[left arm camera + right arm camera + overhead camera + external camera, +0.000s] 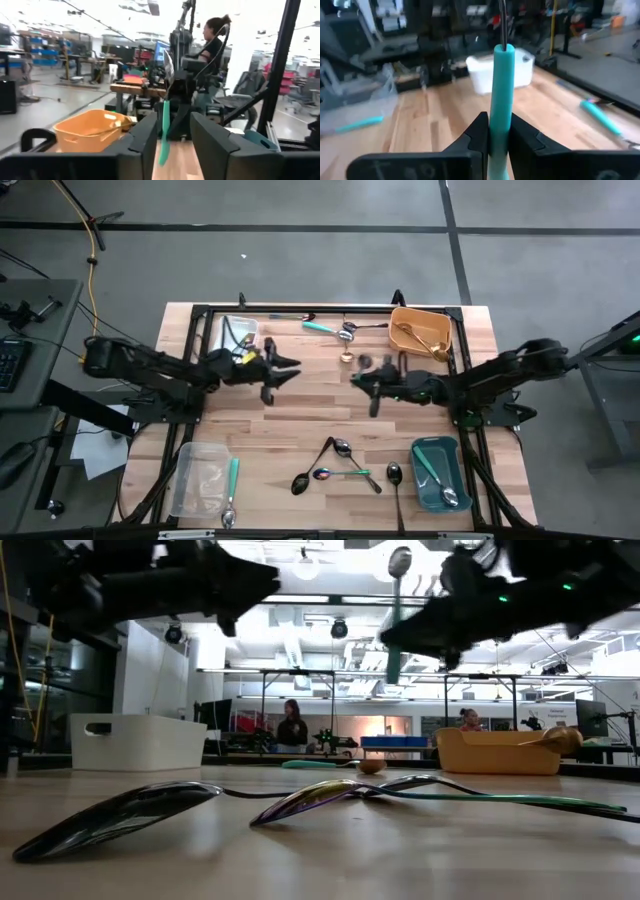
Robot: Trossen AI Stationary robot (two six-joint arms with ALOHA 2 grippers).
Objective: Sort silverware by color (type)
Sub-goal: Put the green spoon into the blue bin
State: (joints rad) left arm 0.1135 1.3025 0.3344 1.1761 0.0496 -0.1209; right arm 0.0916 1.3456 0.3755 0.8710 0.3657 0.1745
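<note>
My right gripper [372,385] stands above the table's middle, shut on a teal-handled spoon [397,610] that stands upright, bowl up. My left gripper [287,370] is a short way to its left, facing it, open with nothing between its fingers [145,135]. Loose silverware lies on the wood: black and iridescent spoons [335,465] near the front edge, and a teal-handled piece [320,327] and a gold spoon [347,356] at the far side. My right gripper pinches the spoon's teal handle [500,107] between its two fingers, below the handle's upper end. The fingers come level from the table's right and lie across the handle. The spoon stands upright, bowl [400,560] on top, lifted clear of the table.
A white bin [238,332] stands far left. An orange bin [404,316] with gold spoons is far right. A teal bin [452,492] with a spoon is near right. A clear bin [195,480] is near left, with a teal-handled spoon [232,485] beside it.
</note>
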